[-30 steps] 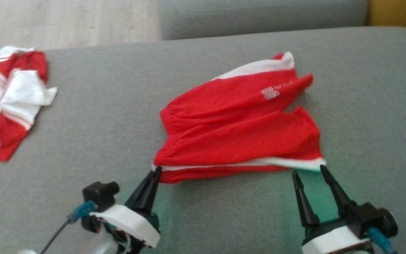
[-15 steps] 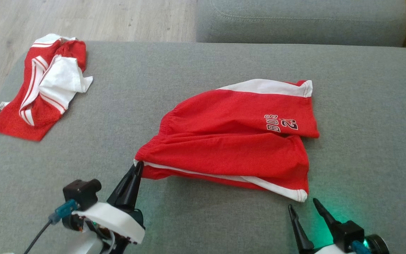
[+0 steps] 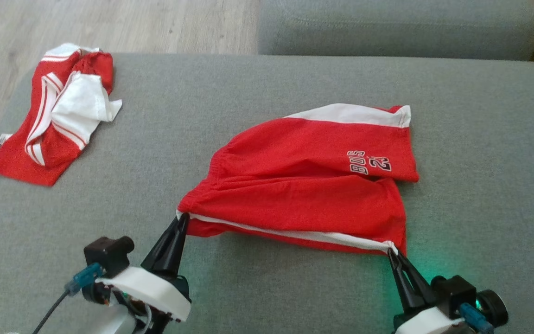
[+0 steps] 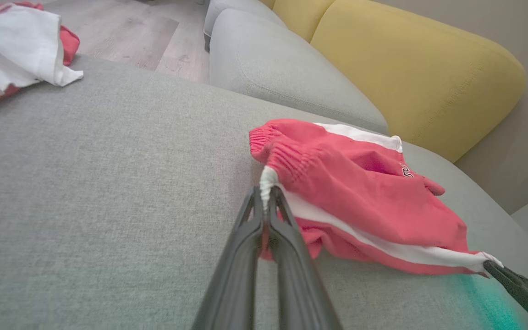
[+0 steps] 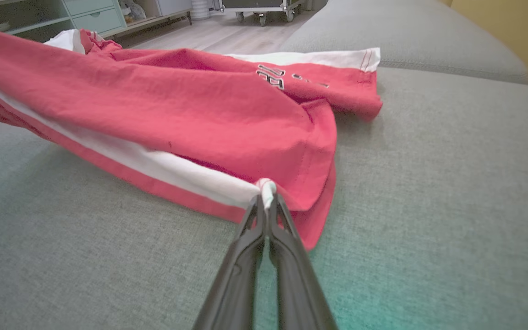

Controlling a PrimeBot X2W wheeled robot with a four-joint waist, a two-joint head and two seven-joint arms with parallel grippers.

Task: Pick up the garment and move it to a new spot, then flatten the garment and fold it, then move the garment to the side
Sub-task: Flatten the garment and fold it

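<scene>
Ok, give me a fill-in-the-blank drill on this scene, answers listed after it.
The left gripper and right gripper are each ____ on an end of the white stripe of the red shorts. The lettering sits nearer the ____ gripper. A crumpled red-and-white garment lies on the grey seat to the robot's ____ of the shorts.
Missing words: shut; right; left.

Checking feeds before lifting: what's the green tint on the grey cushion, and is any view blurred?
Head view: fairly sharp; green glow on the grey fabric cushion beside the right gripper. Left wrist view: same glow lower right, red white-striped shorts look washed pink. Right wrist view: teal tint along the bottom, near fingers soft.
</scene>
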